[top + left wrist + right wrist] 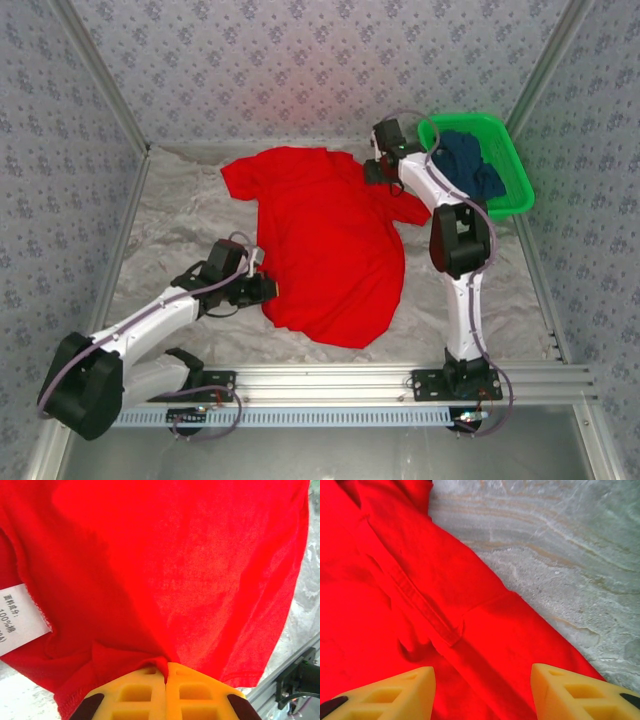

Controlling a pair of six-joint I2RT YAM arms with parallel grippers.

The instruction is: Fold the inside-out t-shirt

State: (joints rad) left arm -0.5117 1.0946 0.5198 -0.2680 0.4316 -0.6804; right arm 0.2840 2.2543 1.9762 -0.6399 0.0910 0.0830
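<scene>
The red t-shirt (pixel 325 245) lies spread near the middle of the table (pixel 170 230). Its seams and a white care label (pixel 20 615) face up, so it is inside out. It is mostly flat but skewed and a little rumpled. No fold shows in it yet, so I judge the folding itself is all left to do.

The left gripper (pixel 166 672) is closed tight on a pinch of the shirt's near left edge, by the hem as far as I can tell. The right gripper (pixel 482 680) hovers over the far right part of the shirt, above a stitched seam, with its fingers spread apart and nothing between them.

A green basket (pixel 516 170) stands at the far right corner of the table. A dark blue garment (pixel 470 165) lies bunched inside it.
</scene>
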